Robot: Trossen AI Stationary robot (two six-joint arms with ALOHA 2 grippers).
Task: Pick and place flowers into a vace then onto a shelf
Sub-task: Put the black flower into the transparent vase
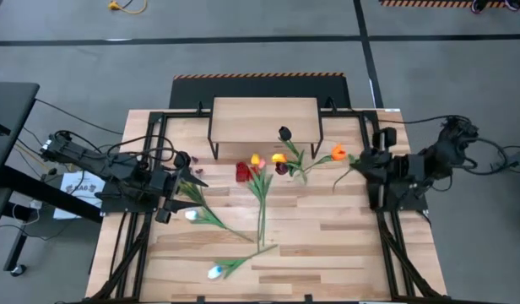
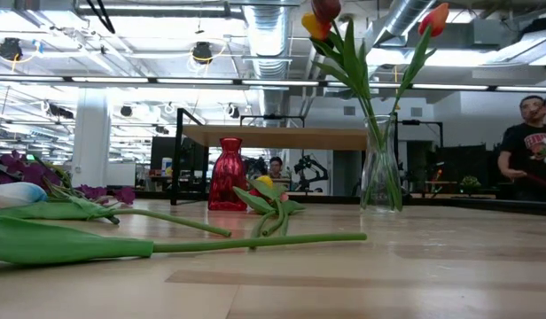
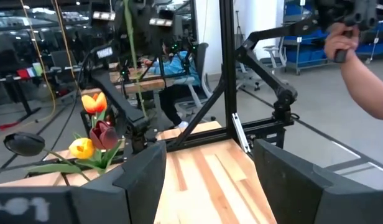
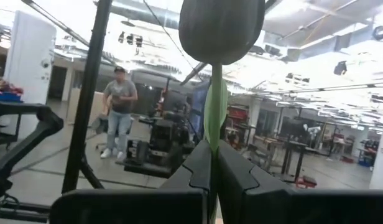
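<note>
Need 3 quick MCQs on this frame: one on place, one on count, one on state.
1. Where does the red vase stand?
A. On the shelf
B. In the left tool
C. On the table, in front of the shelf

2. How many vases are on the table?
A. Two
B. One
C. Four

3. What state is the right tool in?
A. Open, empty
B. Shut on a tulip stem
C. Shut on the red vase

Key:
1 C: the red vase sits on the table, in front of the shelf.
2 A: only the red vase and the clear vase show.
3 B: in the right wrist view, the right tool is pinched on the tulip stem.
</note>
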